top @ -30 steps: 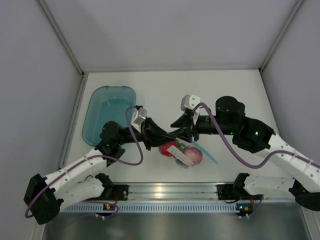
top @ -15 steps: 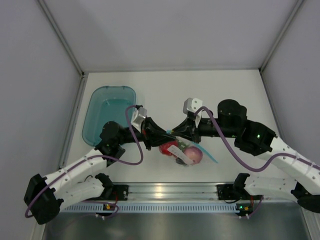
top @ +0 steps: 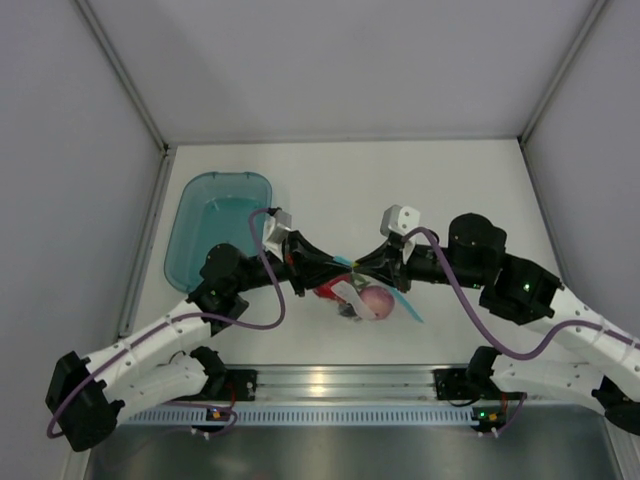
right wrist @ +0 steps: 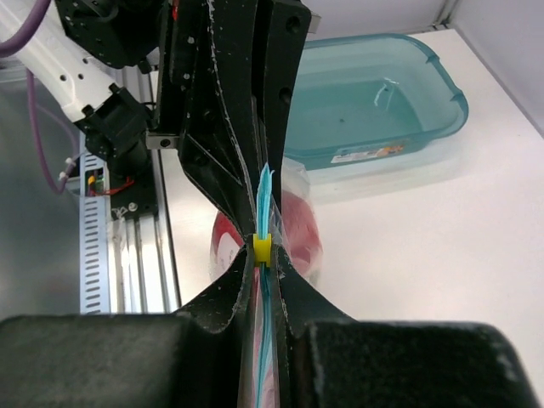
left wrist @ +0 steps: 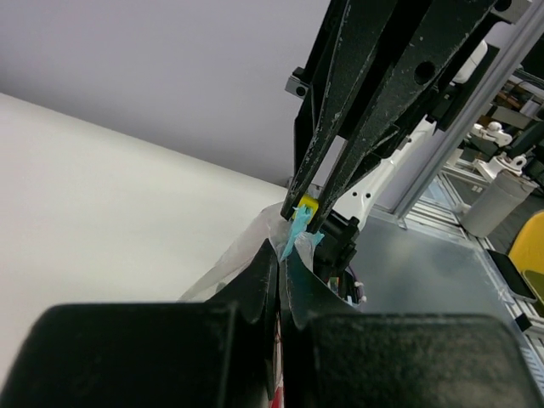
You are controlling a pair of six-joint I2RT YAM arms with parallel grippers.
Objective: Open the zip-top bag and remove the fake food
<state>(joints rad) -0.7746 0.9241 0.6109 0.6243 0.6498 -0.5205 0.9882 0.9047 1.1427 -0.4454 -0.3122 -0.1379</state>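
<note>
The zip-top bag [top: 372, 298] hangs between both arms near the table's front, its blue zip strip [right wrist: 265, 194] slanting from back left to front right. My left gripper [top: 341, 262] is shut on the strip's end [left wrist: 293, 231]. My right gripper [top: 360, 266] faces it tip to tip and is shut on the strip at a small yellow slider [right wrist: 263, 246]. The fake food shows through the plastic as a pink ball [top: 377, 300] and a red piece [right wrist: 297, 229]. A green piece and a dark piece also show.
A translucent teal tub [top: 216, 226] stands at the back left, with a label on its wall [right wrist: 367, 154]. An aluminium rail [top: 330, 380] runs along the near edge, between the arm bases. White walls enclose the table on three sides.
My right gripper has closed on the zip strip, meeting the left gripper's tips. The bag has risen slightly toward them. The left gripper has kept its hold.
</note>
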